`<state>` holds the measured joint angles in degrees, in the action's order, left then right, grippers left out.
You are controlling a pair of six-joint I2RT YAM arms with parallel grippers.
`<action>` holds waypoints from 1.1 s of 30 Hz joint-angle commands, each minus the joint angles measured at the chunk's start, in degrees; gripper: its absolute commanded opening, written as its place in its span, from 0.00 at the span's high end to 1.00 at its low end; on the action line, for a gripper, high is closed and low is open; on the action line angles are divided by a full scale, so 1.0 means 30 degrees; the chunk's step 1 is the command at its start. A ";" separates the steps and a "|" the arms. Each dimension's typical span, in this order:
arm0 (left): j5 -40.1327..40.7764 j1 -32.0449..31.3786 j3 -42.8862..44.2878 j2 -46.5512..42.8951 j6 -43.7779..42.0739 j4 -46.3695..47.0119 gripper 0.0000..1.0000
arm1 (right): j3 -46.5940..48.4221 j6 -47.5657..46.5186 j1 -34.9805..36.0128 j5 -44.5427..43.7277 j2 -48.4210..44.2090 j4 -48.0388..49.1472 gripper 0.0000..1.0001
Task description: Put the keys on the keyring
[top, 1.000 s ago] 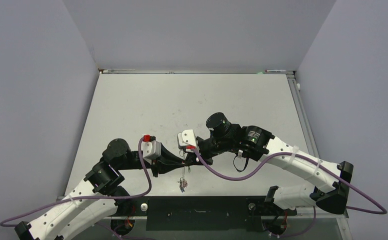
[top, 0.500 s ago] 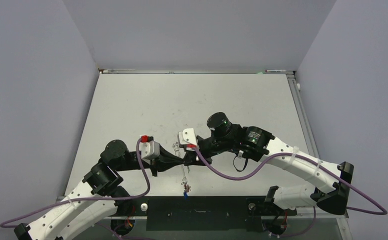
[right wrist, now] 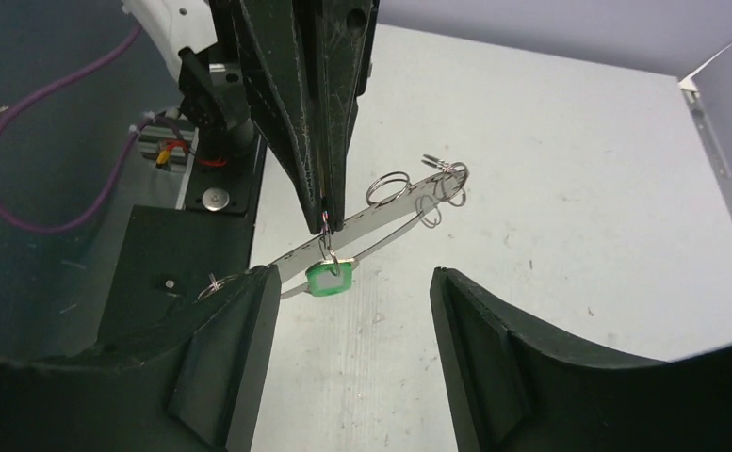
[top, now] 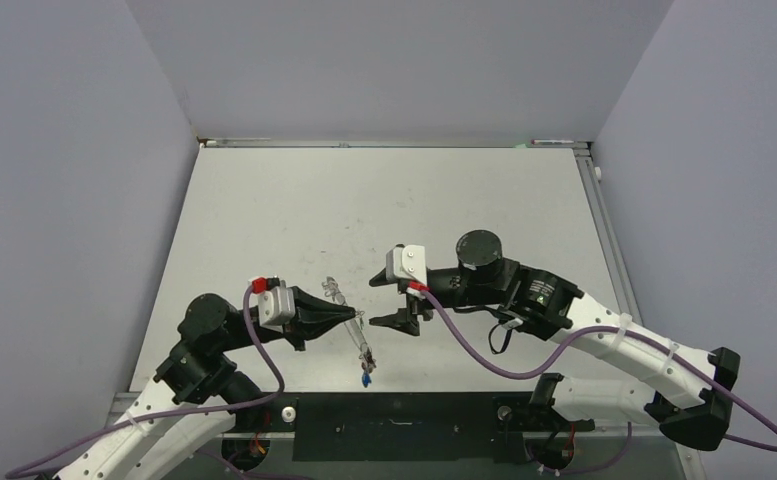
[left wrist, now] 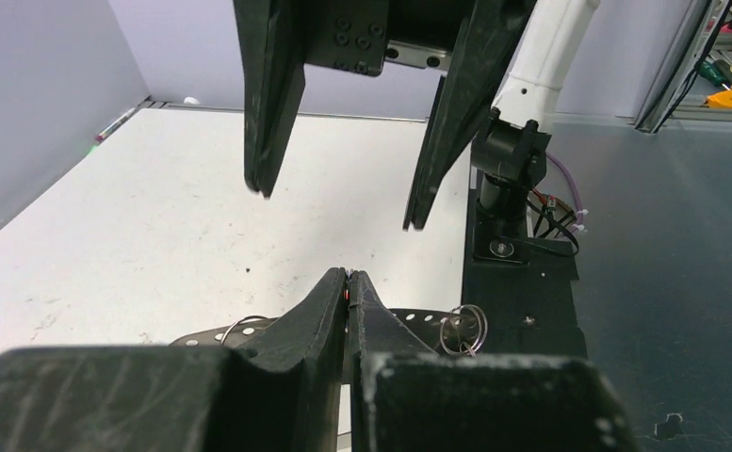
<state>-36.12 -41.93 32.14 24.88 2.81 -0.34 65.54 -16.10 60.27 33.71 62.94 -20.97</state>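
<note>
**A:** Where is the keyring (right wrist: 381, 221)?

**B:** It is off the table (top: 414, 200), pinched at its wire by the left gripper (top: 352, 317), whose fingers are pressed together with no gap. The green key (right wrist: 328, 279) hangs on the ring just under that pinch. A blue-headed key (top: 365, 381) dangles at the near, lower end.

**A:** Long axis?

**B:** Seen from above it runs far-left to near-right, crosswise to the line between the two grippers. The loop is seen nearly edge-on.

**A:** And the right gripper (top: 372, 301)?

**B:** Its fingers are spread wide and hold nothing. It faces the left gripper tip to tip, just beside the ring but apart from it. In its wrist view the ring lies beyond the gap between its fingers.

**A:** Arm poses?

**B:** Both forearms are held well above the table and near level, reaching inward toward each other. My judgement is that any next grasp falls to the right arm, since the left is occupied.
</note>
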 commanded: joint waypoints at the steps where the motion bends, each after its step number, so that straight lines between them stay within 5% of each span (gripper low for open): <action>1: -0.0347 0.0579 -0.0051 -0.0447 0.0784 0.2303 1.00 | -0.0877 0.1039 -0.0225 -0.0387 -0.1293 0.3493 0.40; 16: -0.1587 0.2024 -0.0546 -0.1073 0.4203 0.6472 1.00 | -0.2129 0.2044 -0.0256 0.0731 -0.1580 0.5716 0.48; 21: -0.1248 0.2024 0.0007 -0.1155 0.4740 0.6704 1.00 | -0.3430 0.3103 -0.0271 -0.1737 -0.2665 0.8575 0.50; 33: 0.4306 0.1969 -0.4672 -0.0698 1.0843 2.0815 1.00 | -0.7025 0.4998 -0.0276 -0.6279 -0.5698 1.3959 0.51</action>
<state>-32.21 -36.21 20.53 21.67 27.68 41.56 46.70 -3.73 59.92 21.17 48.77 11.20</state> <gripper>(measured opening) 0.007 0.489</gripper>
